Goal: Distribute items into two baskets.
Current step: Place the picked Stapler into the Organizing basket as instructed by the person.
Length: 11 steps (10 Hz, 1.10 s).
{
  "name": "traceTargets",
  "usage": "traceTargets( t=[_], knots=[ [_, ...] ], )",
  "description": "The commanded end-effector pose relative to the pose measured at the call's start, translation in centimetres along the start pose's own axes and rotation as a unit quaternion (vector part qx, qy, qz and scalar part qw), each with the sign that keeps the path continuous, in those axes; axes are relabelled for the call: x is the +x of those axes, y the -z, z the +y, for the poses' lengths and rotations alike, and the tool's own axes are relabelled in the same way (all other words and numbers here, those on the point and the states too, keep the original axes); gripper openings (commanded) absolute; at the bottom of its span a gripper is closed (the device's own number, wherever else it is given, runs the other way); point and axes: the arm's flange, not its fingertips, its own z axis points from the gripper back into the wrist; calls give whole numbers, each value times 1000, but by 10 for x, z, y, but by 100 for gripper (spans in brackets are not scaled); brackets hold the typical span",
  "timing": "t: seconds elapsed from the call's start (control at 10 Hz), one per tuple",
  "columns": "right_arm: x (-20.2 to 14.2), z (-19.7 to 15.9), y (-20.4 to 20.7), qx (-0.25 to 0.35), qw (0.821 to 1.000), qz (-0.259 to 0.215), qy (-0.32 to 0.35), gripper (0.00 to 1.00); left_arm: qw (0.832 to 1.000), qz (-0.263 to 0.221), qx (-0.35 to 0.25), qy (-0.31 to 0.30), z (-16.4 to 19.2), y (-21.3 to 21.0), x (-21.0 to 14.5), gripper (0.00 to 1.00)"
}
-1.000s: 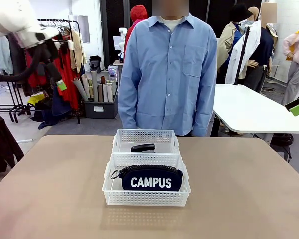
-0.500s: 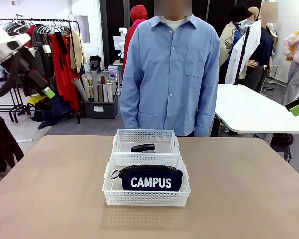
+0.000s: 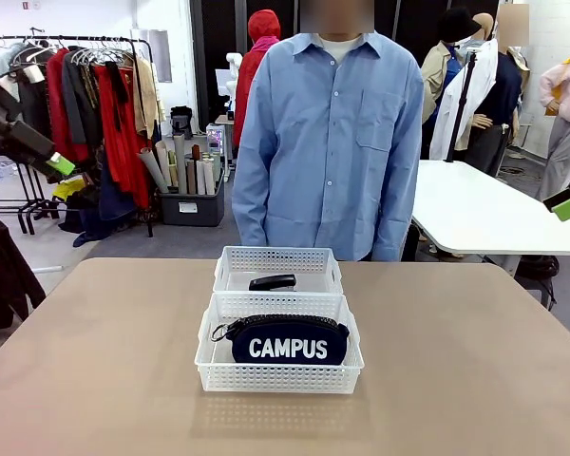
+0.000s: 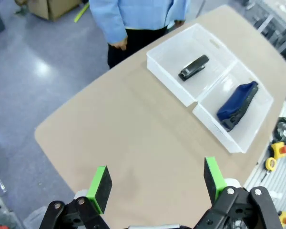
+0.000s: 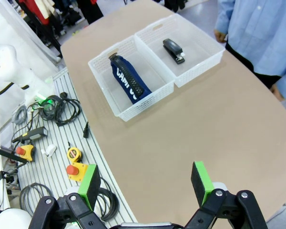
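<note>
At the far left of the front view, well left of and above the near basket point(image 3: 278, 356), the left gripper point(image 3: 33, 152) is seen raised against the clothes rack point(image 3: 95, 114). Over the last second it has been drawn back from a spot nearer the camera toward the left edge, away from the baskets. Its jaws stand wide apart with nothing between the green pads point(image 4: 99, 183), as the left wrist view shows.

At the table's middle, the near basket is taken as the landmark. The navy CAMPUS pouch point(image 3: 285, 340) lies inside it, lettering toward the robot. Touching its far rim is the far basket point(image 3: 277, 270), in which the small black stapler point(image 3: 272, 282) rests. Both items have stayed put across the last second. Just behind the far basket a person in a light blue shirt point(image 3: 328, 142) stands with arms down at the sides.

To the right of the near basket, the tan table point(image 3: 475, 361) is bare. In its own wrist view the right gripper point(image 5: 145, 183) is held high over the table edge, well apart from the baskets, jaws spread with nothing between them.

With one item in each basket and the left arm pulling away, the distribution is judged complete, with only the retreat left.
</note>
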Motion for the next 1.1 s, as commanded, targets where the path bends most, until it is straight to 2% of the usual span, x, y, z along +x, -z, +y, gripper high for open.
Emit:
traceTargets(
  t=[0.0, 0.4, 0.7, 0.8, 1.0],
  knots=[
    [2, 1, 0, 2, 1000, -6, -1, 100, 999, -36, -13, 6, -13, 17, -20, 100],
    [2, 1, 0, 2, 1000, -6, -1, 100, 997, -75, -8, -14, -12, 12, -35, 100],
    [2, 1, 0, 2, 1000, -6, -1, 100, 996, -80, -26, -1, -12, 15, -28, 100],
    [2, 1, 0, 2, 1000, -6, -1, 100, 998, -60, -8, -19, -10, 9, -28, 100],
    [2, 1, 0, 2, 1000, -6, -1, 100, 998, -60, -8, -19, -10, 9, -28, 100]
  ],
)
